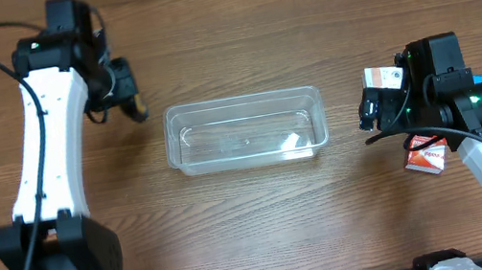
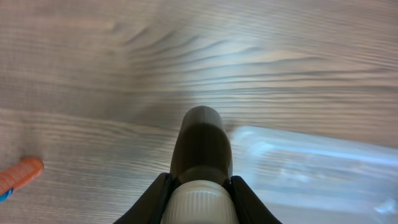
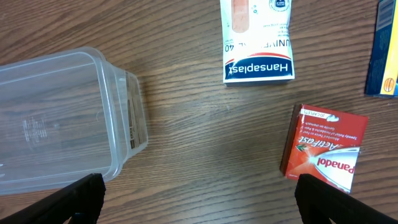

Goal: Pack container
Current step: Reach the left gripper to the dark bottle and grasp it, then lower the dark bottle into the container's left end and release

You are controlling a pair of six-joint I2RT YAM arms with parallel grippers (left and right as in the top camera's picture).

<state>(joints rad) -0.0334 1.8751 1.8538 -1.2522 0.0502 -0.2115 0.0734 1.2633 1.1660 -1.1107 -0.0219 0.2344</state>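
Note:
The clear plastic container (image 1: pixel 246 131) sits empty at the table's middle; it also shows in the left wrist view (image 2: pixel 323 168) and the right wrist view (image 3: pixel 59 118). My left gripper (image 1: pixel 131 104) is shut on a dark bottle with a white ribbed cap (image 2: pixel 200 168), held above the table just left of the container. My right gripper (image 1: pixel 369 110) is open and empty, right of the container. A red Panadol box (image 3: pixel 323 149) lies by the right finger, also visible in the overhead view (image 1: pixel 425 158). A white Hansaplast box (image 3: pixel 257 40) lies beyond it.
An orange tube tip (image 2: pixel 18 175) lies on the table at the left in the left wrist view. A blue box edge (image 3: pixel 385 50) shows at the far right of the right wrist view. The table is brown wood.

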